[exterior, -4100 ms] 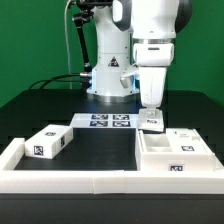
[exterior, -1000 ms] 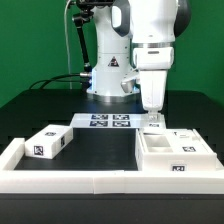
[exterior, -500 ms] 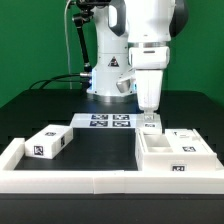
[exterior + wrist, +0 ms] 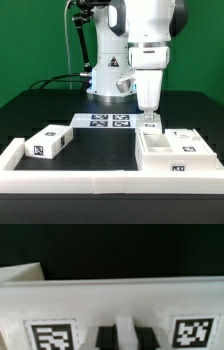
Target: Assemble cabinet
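The white hollow cabinet body (image 4: 172, 152) lies at the exterior view's right, inside the border frame. A small white tagged cabinet piece (image 4: 150, 125) stands at its back left corner. My gripper (image 4: 150, 113) hangs straight down onto this piece. In the wrist view the piece (image 4: 110, 297) fills the lower part of the picture, with a tag on each side of my gripper (image 4: 126, 334). The two dark fingers (image 4: 106, 336) stand close together with a thin white edge between them, so they look shut on the piece. A white tagged block (image 4: 48, 142) lies at the exterior view's left.
The marker board (image 4: 103, 122) lies flat at the table's middle back. A flat white tagged panel (image 4: 188, 136) lies on the right part of the cabinet body. The low white border frame (image 4: 70, 181) runs round the black table. The robot base (image 4: 108, 78) stands behind.
Since the oldest frame my gripper has shifted slightly toward the exterior view's left above the cabinet body. Over the last second it has hardly moved.
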### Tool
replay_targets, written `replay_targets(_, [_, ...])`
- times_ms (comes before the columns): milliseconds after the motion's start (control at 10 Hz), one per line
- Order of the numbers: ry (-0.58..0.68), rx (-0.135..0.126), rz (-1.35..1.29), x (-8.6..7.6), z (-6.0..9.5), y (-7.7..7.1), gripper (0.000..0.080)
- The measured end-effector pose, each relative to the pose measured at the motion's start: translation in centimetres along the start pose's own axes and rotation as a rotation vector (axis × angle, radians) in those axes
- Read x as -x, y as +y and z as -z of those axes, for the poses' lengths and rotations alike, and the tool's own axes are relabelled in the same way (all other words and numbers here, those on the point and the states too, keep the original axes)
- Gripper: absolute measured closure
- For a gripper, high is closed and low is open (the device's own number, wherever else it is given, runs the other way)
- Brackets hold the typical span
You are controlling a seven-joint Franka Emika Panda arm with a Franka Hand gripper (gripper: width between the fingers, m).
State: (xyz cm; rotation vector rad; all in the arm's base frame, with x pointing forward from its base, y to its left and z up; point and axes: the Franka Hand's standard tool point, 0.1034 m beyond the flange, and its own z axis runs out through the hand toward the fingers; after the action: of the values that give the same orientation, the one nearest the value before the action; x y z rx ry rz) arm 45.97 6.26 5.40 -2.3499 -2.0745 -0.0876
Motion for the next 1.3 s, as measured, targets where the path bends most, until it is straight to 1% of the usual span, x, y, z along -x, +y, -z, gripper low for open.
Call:
replay_targets(300, [-0.002,-0.006,0.007,-0.4,0.1,0.1,0.0729])
replay_targets(800, [-0.002,-0.010,0.006,-0.4,-0.1,0.2,0.0729])
replay_targets(900, [0.001,-0.006,0.006,-0.5,-0.1,0.6,0.0729])
replay_targets(1200, [0.012,0.012,0.013,-0.6,-0.1,2.5,0.0729])
replay_targets(1300, [0.013,0.014,0.020,-0.6,-0.1,2.7,0.0729])
